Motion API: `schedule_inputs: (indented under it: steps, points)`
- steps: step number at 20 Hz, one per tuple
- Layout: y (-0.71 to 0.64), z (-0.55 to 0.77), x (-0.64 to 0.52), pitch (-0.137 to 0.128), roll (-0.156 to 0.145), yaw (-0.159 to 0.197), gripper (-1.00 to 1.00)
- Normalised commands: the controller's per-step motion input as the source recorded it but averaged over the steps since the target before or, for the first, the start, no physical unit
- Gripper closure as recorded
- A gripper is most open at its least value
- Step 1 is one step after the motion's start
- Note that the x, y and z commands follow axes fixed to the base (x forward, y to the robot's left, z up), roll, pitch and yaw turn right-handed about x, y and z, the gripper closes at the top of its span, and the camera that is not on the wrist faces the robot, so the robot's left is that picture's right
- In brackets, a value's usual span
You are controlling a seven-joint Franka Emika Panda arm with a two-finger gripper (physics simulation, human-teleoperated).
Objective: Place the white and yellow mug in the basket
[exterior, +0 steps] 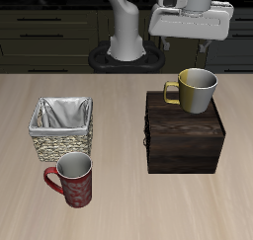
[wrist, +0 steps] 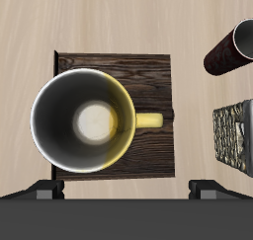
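White and yellow mug stands upright on the dark wooden box, handle toward the basket; tool above, opening indiscernible.

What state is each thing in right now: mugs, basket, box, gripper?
white and yellow mug: upright, empty, standing on the wooden box, not held.
wooden box: closed, on the table.
basket: upright, empty, cloth-lined.
red mug: upright on the table in front of the basket, apparently empty.
gripper: above the white and yellow mug, holding nothing; open or shut cannot be told.
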Motion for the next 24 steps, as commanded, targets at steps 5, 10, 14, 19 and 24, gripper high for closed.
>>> schedule_inputs:
  steps: [5, 10, 14, 19, 24]
  points:
    - [-0.01, -0.04, 0.14, 0.007, -0.007, -0.051, -1.00]
    - [0.00, -0.06, -0.01, -0.004, 0.041, -0.024, -1.00]
    - [-0.06, -0.12, -0.04, 0.015, 0.040, -0.031, -1.00]
    - [-0.03, -0.09, -0.01, -0.010, 0.048, -0.008, -1.00]
    - [-0.09, -0.10, 0.04, -0.008, 0.008, -0.005, -1.00]
